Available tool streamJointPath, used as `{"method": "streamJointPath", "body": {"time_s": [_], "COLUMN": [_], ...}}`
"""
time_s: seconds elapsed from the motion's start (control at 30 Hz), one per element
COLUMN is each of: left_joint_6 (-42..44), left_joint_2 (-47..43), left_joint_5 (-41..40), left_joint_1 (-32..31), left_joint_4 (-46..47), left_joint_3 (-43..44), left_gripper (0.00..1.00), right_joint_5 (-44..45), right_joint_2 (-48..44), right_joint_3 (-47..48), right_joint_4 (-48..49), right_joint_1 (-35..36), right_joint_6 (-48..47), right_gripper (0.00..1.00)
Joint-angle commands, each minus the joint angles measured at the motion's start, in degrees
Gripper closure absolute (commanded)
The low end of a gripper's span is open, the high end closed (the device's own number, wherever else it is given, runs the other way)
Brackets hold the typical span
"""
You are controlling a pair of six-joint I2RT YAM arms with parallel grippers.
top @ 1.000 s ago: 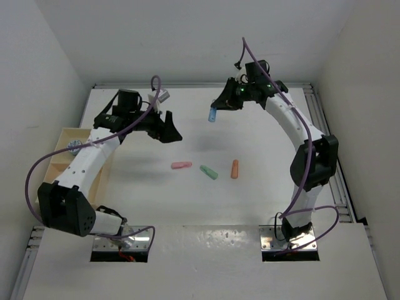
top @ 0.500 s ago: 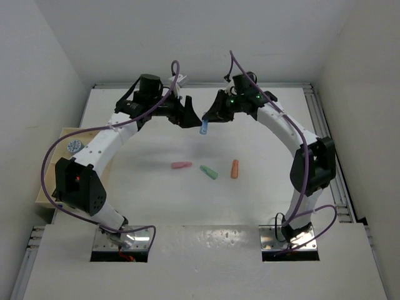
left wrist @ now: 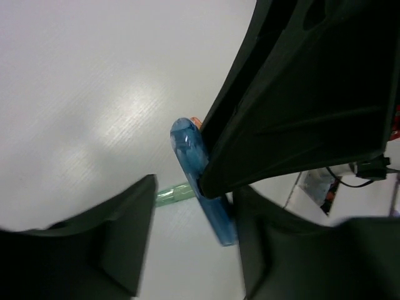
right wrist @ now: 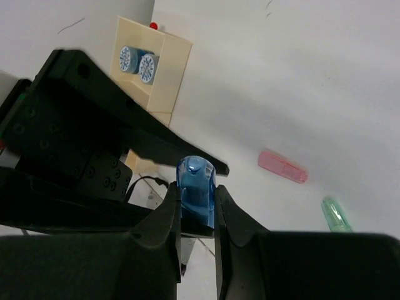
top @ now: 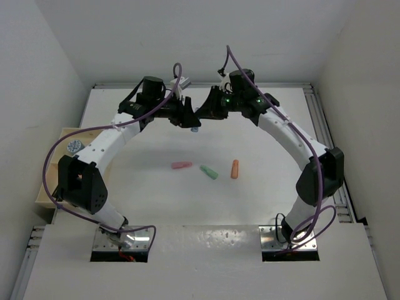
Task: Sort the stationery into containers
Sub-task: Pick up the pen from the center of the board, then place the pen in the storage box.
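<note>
White tabletop (top: 156,194) below: my right gripper (right wrist: 195,195) clamps a translucent blue plastic stub (right wrist: 195,178), rounded end outward; my left gripper (left wrist: 194,209) straddles it, jaws apart.

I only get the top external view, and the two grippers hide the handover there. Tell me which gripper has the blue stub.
Observer: The right gripper is shut on the blue stub; its rounded end sticks out past the fingertips.
Operator: Report the left gripper's jaws.
Observer: The left gripper straddles the stub with its jaws apart; a gap shows beside one finger.
Operator: Check the tray too.
Observer: Two patterned rolls sit side by side in one compartment of the wooden tray.
</note>
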Motion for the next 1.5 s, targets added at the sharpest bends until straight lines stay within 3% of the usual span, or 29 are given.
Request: {"method": "streamJointPath", "body": {"time_s": [0.0, 0.07, 0.13, 0.17, 0.3, 0.47, 0.63, 0.83, 1.1, 1.23, 1.47], "left_joint_6": [-0.5, -0.2, -0.3, 0.4, 9.0, 29.3, 38.8, 43.2, 44.0, 43.8, 44.2], "left_joint_2": [-2.0, -2.8, -4.3, -4.7, -6.7, -3.7, -11.1, -18.2, -25.5, -25.4, -23.5], "left_joint_5": [1.9, 2.3, 2.6, 2.5, -0.9, -13.3, -22.2, -28.0, -32.6, -34.6, -35.8], "left_joint_1": [-0.3, 0.6, 3.5, 4.7, 15.1, 28.5, 39.3, 50.9, 55.3, 56.5, 57.7], "left_joint_4": [2.5, 2.5, 2.0, 0.4, -11.0, -35.2, -39.4, -41.2, -38.4, -35.8, -30.6], "left_joint_3": [-0.2, -1.1, -2.7, -3.2, -2.0, 7.3, 0.6, -9.2, -19.9, -23.5, -27.4], "left_gripper": [0.51, 0.66, 0.84, 0.93, 1.00, 1.00, 1.00, 1.00, 1.00, 1.00, 0.91], "right_joint_5": [0.8, 1.0, 1.1, 0.9, -2.6, -4.0, -0.4, 3.3, 4.6, 5.3, 5.9], "right_joint_2": [-2.5, -3.0, -3.5, -3.7, -5.2, -8.8, -10.1, -10.0, -7.1, -6.1, -4.1], "right_joint_3": [0.0, -0.2, -1.0, -1.7, -6.2, -15.0, -19.0, -24.3, -23.5, -23.0, -22.7], "right_joint_4": [2.5, 2.1, 1.7, 1.5, 1.0, -3.4, -11.5, -13.5, -15.4, -15.6, -15.8], "right_joint_1": [0.4, 0.4, -0.6, -1.2, -7.5, -16.3, -20.0, -22.7, -24.4, -24.3, -22.8], "right_joint_6": [0.2, -0.6, -0.9, -0.9, -4.1, -11.3, -22.5, -26.6, -30.0, -30.2, -31.3], "right_gripper": [1.00, 0.93, 0.76, 0.61, 0.39, 0.39, 0.42, 0.43, 0.43, 0.42, 0.42]}}
